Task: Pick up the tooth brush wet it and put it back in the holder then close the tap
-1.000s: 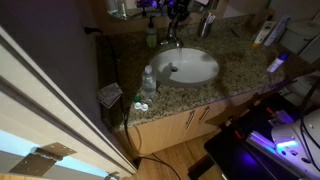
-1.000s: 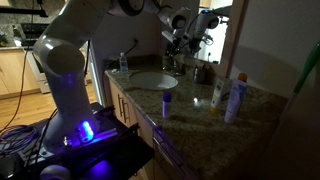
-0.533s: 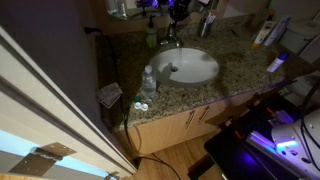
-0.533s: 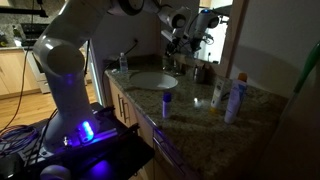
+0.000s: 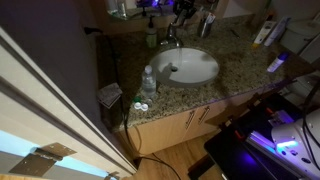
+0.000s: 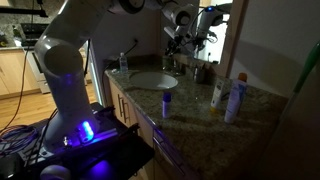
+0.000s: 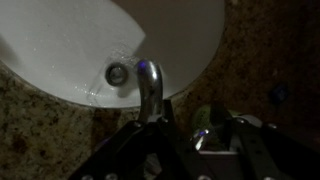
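In the wrist view the gripper [image 7: 158, 145] hangs just above the tap [image 7: 150, 88]; its jaws are partly open. The spout reaches over the white basin [image 7: 60, 50]. Farther back, the holder [image 5: 207, 27] stands on the counter.

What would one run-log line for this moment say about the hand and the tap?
hand: above small shiny silver metal tap | jaws: partly open | white oval basin: below tap spout
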